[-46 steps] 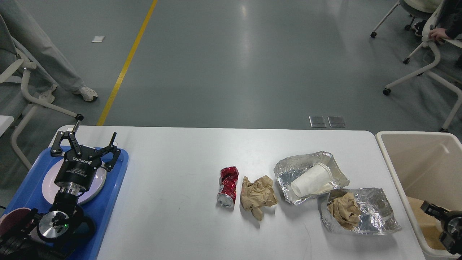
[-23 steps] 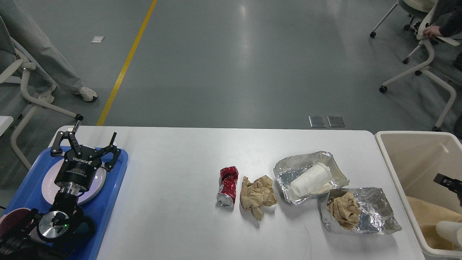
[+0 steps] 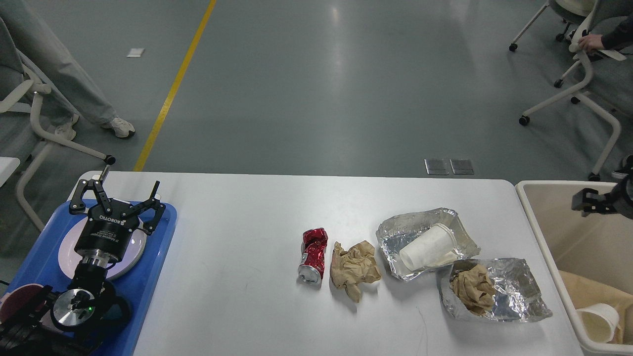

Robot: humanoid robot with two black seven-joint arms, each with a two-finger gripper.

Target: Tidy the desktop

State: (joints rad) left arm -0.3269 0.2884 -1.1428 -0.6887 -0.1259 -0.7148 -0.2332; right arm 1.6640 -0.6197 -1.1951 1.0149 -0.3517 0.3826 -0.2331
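Over the beige bin, right gripper is edge-on, jaws unreadable; paper cup lies binned below. Left gripper, jaws wide, empty, over blue tray. Between them, desk holds crushed can, paper wad, two foil trays.

- White desktop — a red can and a crumpled brown paper near its middle
- Silver foil by its right edge
- Blue tray at its left edge
- Beige bin
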